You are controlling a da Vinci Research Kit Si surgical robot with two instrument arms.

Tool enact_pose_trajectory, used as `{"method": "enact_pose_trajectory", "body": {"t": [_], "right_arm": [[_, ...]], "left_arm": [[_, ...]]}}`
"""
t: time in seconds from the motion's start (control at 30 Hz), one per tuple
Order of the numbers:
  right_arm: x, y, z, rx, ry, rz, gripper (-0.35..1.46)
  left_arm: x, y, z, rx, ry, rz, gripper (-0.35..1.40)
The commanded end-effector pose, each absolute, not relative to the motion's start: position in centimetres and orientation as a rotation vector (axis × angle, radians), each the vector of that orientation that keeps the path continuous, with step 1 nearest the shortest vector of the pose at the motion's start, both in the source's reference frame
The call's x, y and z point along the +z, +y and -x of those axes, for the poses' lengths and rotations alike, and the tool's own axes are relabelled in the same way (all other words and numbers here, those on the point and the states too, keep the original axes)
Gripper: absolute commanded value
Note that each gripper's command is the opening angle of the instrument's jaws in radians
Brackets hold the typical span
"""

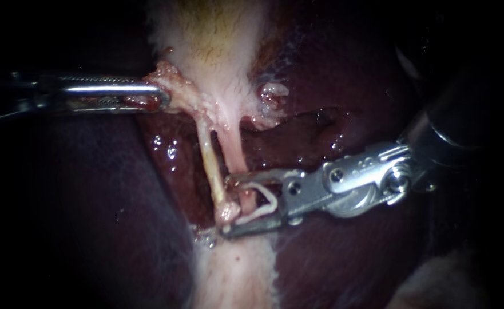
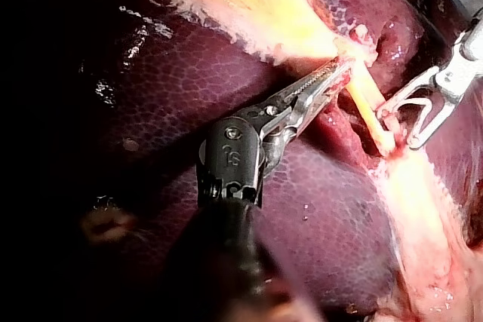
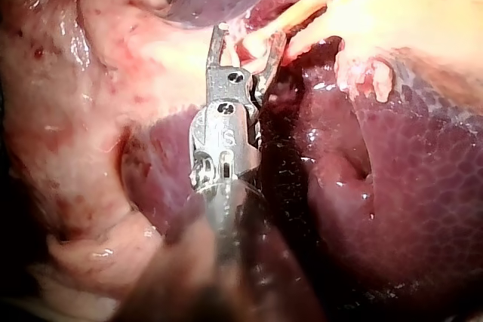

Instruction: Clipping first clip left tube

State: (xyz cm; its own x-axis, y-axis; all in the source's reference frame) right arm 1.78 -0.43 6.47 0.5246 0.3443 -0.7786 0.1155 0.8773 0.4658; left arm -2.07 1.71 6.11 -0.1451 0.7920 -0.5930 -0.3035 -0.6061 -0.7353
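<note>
**A:** Eyes on the left tube (image 1: 209, 163). It's the thin, pale yellow one, running down from the gallbladder (image 1: 217, 51) to a small lump right at the tips of the right instrument (image 1: 229, 205).

**B:** And just beside it is the pinker right tube (image 1: 233, 146), which drops straight in between those jaws.

**A:** So is the left tube inside them too?

**B:** Can't tell from here. Its lower end sits at the very tips, touching or nearly so.

**A:** The jaws stand wide apart, with an open white clip (image 1: 261, 203) seated between them, one leg against each jaw. The clip isn't squeezed onto anything.

**B:** Over to the left instrument (image 1: 161, 96). Its shaft comes in level, and its jaws are clamped together on a ragged flap at the gallbladder's lower edge. That's up above both tubes and well apart from the clip.

**A:** Dark, wet liver (image 1: 349, 103) lies on either side of all this.

**B:** And a pale band of tissue (image 1: 237, 274) runs on below the clip.
</note>
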Motion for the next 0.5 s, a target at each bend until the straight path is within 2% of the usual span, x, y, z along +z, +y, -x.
{"method": "enact_pose_trajectory", "body": {"t": [0.03, 0.5], "right_arm": [[6.52, -0.43, -1.77, 0.143, 1.023, -0.501, 0.50], [6.90, -0.28, -1.89, 0.139, 1.004, -0.511, 0.50]], "left_arm": [[6.11, 1.71, 2.08, 1.842, -0.586, 1.359, -0.35], [6.08, 1.67, 2.12, 1.843, -0.591, 1.361, -0.35]]}}
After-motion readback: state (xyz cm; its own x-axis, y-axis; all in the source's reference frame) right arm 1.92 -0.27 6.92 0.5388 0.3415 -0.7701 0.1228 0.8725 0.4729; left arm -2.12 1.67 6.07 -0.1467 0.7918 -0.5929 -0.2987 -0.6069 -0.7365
